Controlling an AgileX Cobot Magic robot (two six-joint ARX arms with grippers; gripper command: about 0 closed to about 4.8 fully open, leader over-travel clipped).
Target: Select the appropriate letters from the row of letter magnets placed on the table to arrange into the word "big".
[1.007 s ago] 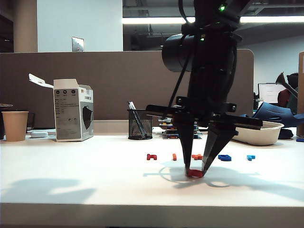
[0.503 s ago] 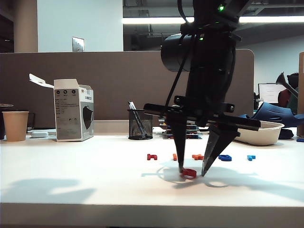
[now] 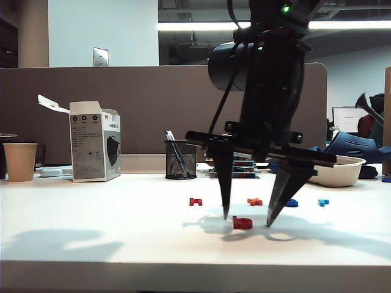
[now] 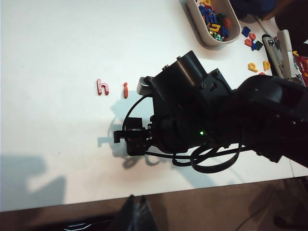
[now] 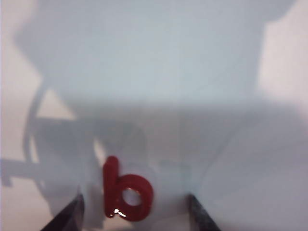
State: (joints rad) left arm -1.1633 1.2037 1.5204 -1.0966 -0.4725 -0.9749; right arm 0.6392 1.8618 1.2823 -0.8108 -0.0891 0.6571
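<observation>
Red "b": flat on table, in front of the letter row, lying loose between my right gripper's spread fingertips. Dark red letter lies well apart. Left gripper: dark shape off the table edge; shut and empty.

"b" flat on the table between the right gripper's spread fingers, letter row behind
</observation>
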